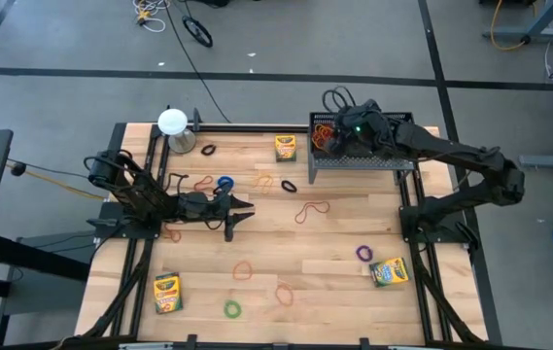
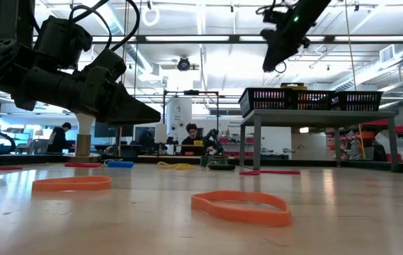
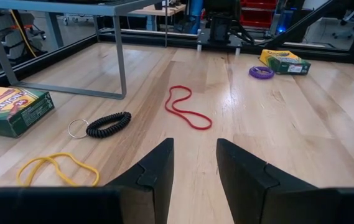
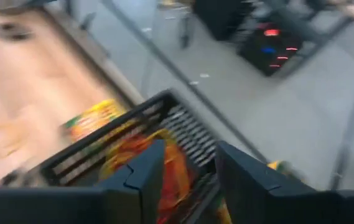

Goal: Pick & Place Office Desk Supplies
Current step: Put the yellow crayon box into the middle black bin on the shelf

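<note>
Two tools stand spread and empty: the right tool [image 1: 339,129] hangs over the rack [image 1: 393,156] at the counter's [image 1: 334,262] one o'clock, above a pile of bands [image 4: 140,152] inside it; the left tool [image 1: 245,208] hovers near nine o'clock, a red band [image 1: 312,210] lying ahead of it.

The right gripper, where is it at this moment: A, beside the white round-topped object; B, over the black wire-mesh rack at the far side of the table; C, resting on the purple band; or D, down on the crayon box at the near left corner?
B: in the high view the right gripper hangs over the left end of the black wire-mesh rack, and its wrist view looks down on the red and orange bands inside.
</note>
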Robot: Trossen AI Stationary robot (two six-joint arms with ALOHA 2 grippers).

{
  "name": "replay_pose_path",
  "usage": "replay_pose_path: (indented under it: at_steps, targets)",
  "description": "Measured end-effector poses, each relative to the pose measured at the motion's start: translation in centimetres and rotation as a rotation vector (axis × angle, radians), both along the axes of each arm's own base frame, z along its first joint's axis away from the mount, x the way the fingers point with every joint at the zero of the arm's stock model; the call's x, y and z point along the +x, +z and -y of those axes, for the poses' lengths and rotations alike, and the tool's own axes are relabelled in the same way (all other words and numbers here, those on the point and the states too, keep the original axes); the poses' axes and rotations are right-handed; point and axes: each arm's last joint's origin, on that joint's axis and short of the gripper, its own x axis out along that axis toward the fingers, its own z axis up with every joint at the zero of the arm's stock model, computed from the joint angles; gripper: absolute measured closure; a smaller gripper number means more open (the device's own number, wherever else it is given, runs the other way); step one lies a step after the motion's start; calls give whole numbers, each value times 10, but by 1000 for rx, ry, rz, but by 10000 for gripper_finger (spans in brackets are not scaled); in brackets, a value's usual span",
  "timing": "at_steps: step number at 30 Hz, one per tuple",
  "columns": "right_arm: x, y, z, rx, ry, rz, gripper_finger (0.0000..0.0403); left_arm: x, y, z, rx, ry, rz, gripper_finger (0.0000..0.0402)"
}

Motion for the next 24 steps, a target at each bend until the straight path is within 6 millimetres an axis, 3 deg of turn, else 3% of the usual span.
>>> replay_pose_path:
  at_steps: [4,8,16,24]
  targets:
    - [-7,3,-29,80,141,2,311,0,0,0,0,0,0,271]
    - [-11,-17,-61,125,291,39,389,0,0,0,0,0,0,271]
    - [-22,-86,-130,204,535,114,394,0,0,0,0,0,0,271]
    - [-42,-119,-186,253,611,106,396,1,5,0,-3,1,52,271]
